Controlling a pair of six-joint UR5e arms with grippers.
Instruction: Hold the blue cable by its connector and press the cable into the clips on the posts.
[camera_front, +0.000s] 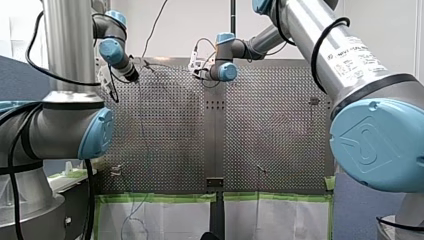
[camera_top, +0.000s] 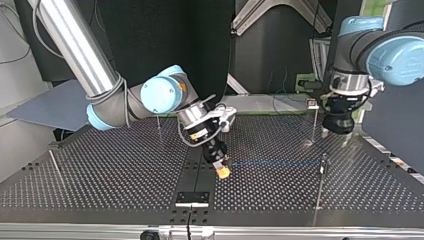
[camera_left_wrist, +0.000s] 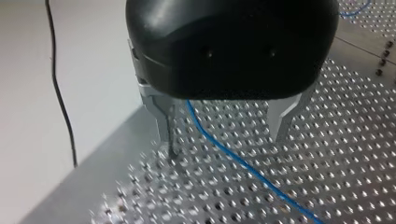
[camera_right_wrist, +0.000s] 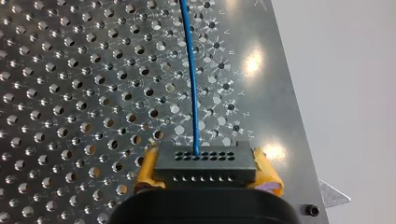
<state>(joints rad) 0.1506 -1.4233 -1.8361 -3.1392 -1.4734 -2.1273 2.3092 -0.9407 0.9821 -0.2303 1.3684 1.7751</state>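
The blue cable runs level just above the perforated plate, from my right gripper to a thin post at the top view's right. The yellow pads of my right gripper are shut on the black connector, and the blue cable leaves it straight ahead. My left gripper hangs low over the plate with its metal fingers open. The cable passes between them untouched. In the top view my left gripper stands beyond that post.
More thin posts stand on the plate: one with a small clip head near my left gripper, one behind my right arm, one at the top view's far left. A black bracket sits at the plate's near edge.
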